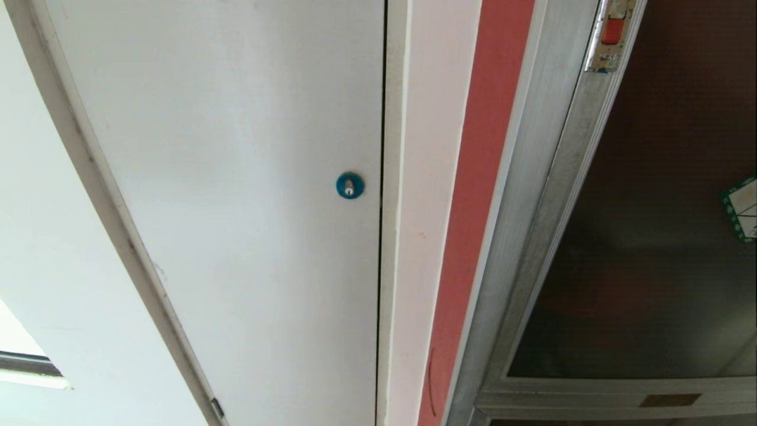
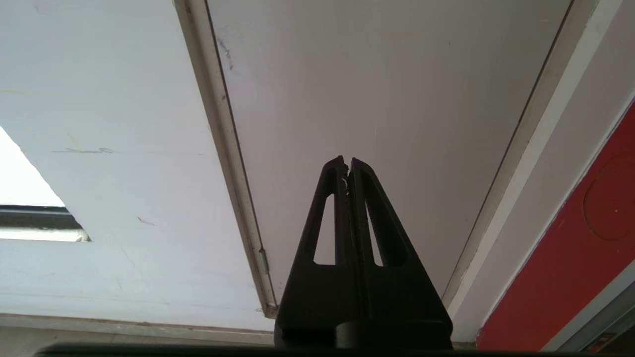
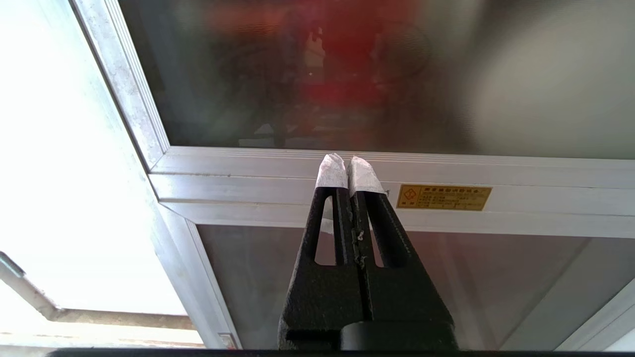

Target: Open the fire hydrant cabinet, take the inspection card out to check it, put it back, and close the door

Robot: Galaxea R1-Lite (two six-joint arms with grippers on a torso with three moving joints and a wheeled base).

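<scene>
While both grippers sit pinched closed and empty, the right gripper [image 3: 349,166] faces the door [image 3: 347,99], clear of its glass.

building corridor; fire hydrant cabinet [image 1: 550,195], white service door [image 1: 236,177]

Behind the large dark tinted glass door [image 1: 644,236], the inside of the brushed silver metal-framed fire hydrant cabinet [image 1: 532,195] shows only as blurred red and pale shapes. The head view's right edge cuts the green-and-white hexagonal sticker [image 1: 744,208], and its top edge cuts the red latch [image 1: 612,31]. The print on the small yellow rectangular label [image 3: 444,197] is too small to read.
</scene>
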